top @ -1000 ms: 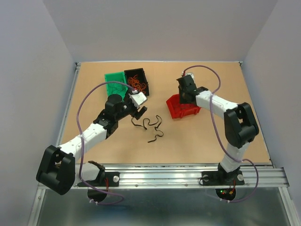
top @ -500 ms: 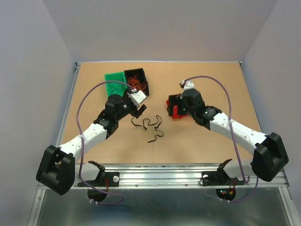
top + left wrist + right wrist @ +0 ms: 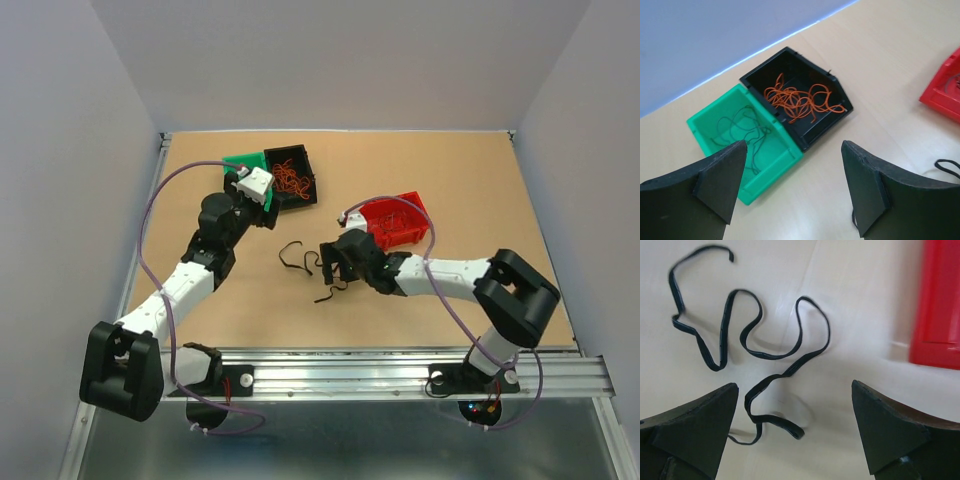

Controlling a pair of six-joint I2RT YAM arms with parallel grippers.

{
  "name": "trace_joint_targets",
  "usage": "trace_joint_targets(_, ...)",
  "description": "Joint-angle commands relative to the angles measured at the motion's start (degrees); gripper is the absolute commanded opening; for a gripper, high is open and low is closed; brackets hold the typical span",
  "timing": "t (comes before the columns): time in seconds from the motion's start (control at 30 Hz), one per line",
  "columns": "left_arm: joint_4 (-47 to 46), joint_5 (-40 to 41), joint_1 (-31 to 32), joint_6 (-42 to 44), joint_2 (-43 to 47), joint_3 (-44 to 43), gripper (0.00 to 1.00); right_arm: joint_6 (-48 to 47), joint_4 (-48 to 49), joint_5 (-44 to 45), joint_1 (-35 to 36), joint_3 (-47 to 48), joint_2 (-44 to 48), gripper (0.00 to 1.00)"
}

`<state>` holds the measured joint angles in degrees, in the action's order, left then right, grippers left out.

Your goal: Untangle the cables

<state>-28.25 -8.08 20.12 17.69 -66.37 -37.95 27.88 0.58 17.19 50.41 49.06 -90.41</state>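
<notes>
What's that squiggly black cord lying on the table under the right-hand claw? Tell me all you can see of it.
The black cable is thin, flat-looking and flexible, like a rubbery strap. It lies loose on the tan table in several wavy bends, seemingly one piece, its ends free. A red bin sits to one side, apart from it. The open right gripper hangs over its lower bends; nothing grips it.
</notes>
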Motion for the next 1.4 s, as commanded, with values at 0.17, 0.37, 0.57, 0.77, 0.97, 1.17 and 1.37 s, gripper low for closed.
trace_joint_targets(0.17,-2.95,-3.70,-2.54,-3.02,1.06,-2.48,0.88,1.74,4.08,4.17,3.90,10.44,-12.15,1.00)
trace_joint_targets(0.37,-2.86,-4.14,-2.54,-2.93,1.24,-2.30,0.88,1.13,3.73,4.42,4.78,13.52,-16.55,0.96)
trace_joint_targets(0.57,-2.51,-5.19,-2.54,-2.49,0.54,-2.65,0.88,0.60,2.85,6.89,4.87,13.17,-16.29,0.44)
trace_joint_targets(0.77,-2.34,-5.99,-2.54,-2.23,-0.16,-2.83,0.88,-2.39,2.85,3.73,4.78,12.73,-13.92,0.91)
trace_joint_targets(0.97,-1.81,-10.37,-2.45,-1.52,-0.34,-2.74,0.88,-4.93,0.66,9.44,4.78,10.97,-5.67,0.92)
trace_joint_targets(1.17,-0.75,-11.79,-2.19,-0.99,-0.96,-3.27,0.88,-10.47,-5.57,10.93,2.77,12.37,5.41,0.90)
trace_joint_targets(1.37,-0.49,-12.58,-2.10,-0.73,-1.57,-3.53,0.88,-15.21,-15.24,4.01,-9.96,19.92,3.67,0.70)
